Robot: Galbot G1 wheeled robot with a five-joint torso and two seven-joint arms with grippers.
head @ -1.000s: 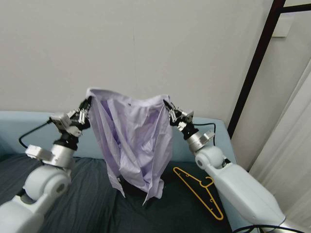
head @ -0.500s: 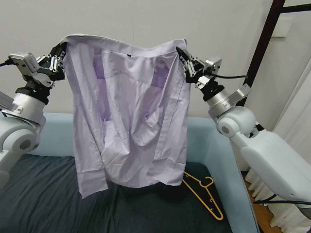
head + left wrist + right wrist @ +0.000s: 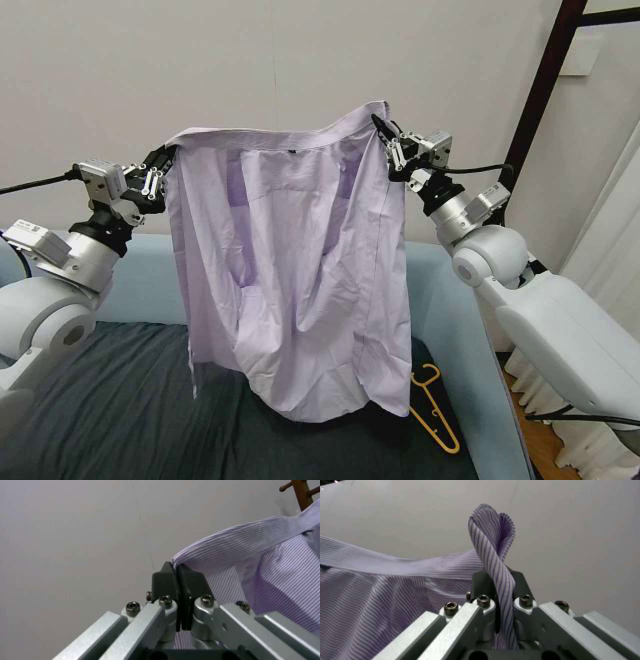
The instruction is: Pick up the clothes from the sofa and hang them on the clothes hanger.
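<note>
The left gripper's (image 3: 176, 572) black fingers (image 3: 163, 585) are pressed together on one top corner of the lilac striped shirt (image 3: 290, 270). The right gripper's (image 3: 498, 579) fingers (image 3: 521, 583) pinch a twisted fold at the other corner, with the cloth looping above the pads. Held at both corners, the shirt hangs spread high above the sofa (image 3: 90, 410), and a yellow hanger (image 3: 437, 415) lies on the sofa's dark seat near its right end, just beside the hem.

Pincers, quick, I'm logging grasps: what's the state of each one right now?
Left pincer: shut on the shirt.
Right pincer: shut on the shirt.
</note>
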